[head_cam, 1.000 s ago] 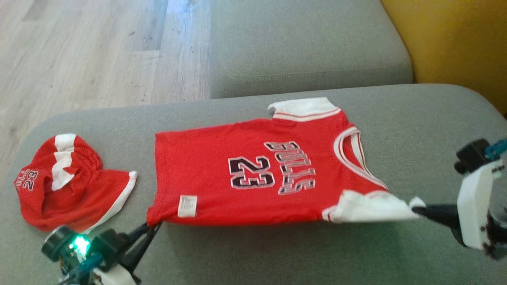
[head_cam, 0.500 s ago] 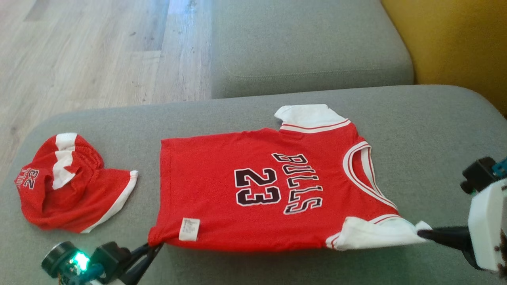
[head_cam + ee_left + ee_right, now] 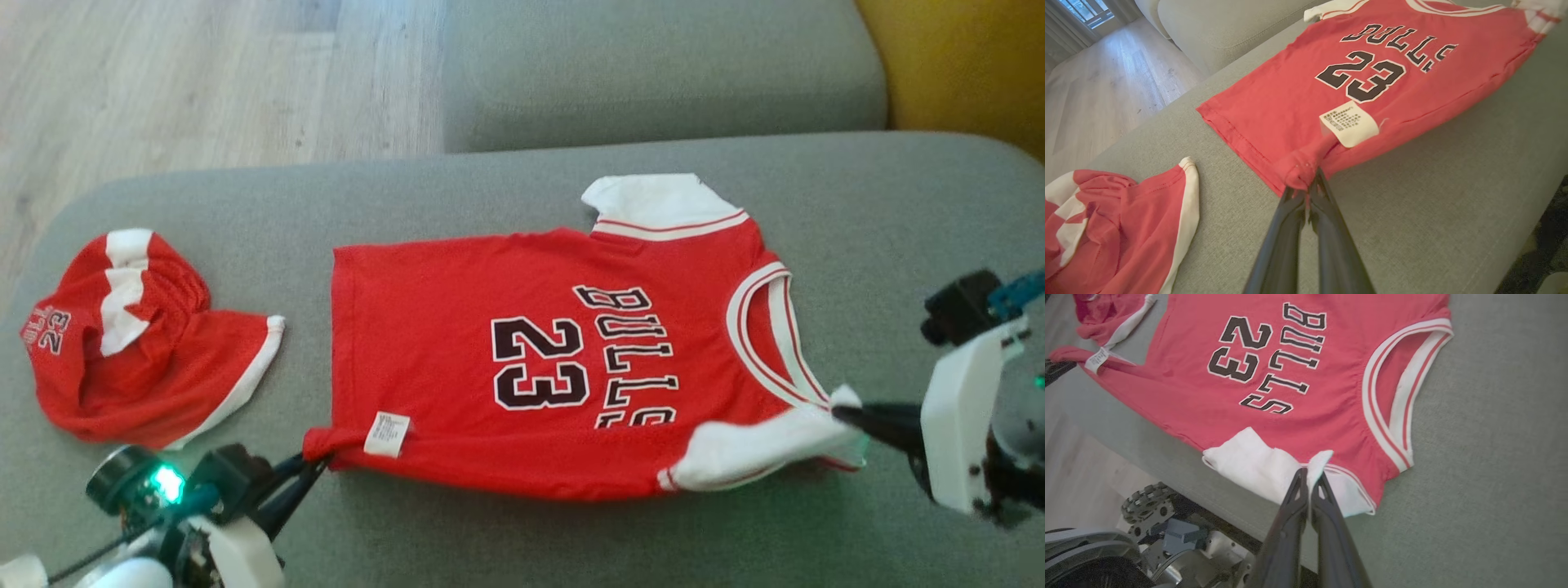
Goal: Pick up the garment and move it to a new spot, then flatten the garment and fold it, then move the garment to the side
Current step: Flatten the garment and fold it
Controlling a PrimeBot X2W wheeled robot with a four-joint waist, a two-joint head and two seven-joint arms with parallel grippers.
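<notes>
Beside the red shorts (image 3: 139, 359), the jersey (image 3: 531, 359) lay nearly flat on the sofa (image 3: 857, 212), the left tool (image 3: 314, 467) pinching its hem corner and the right tool (image 3: 842, 412) its sleeve, with folding seemingly just begun.

- The grey sofa cushion (image 3: 865, 212) — broad, with rounded corners — carries two pieces of clothing.
- A red Bulls 23 jersey (image 3: 441, 327) lies spread near the middle, print up, with its neck toward the right. Its near edge is raised off the fabric.
- Red shorts (image 3: 163, 367) with white stripes lie crumpled at the left end, near the jersey's hem but apart from it.
- A second grey cushion (image 3: 653, 73) adjoins the far side.
</notes>
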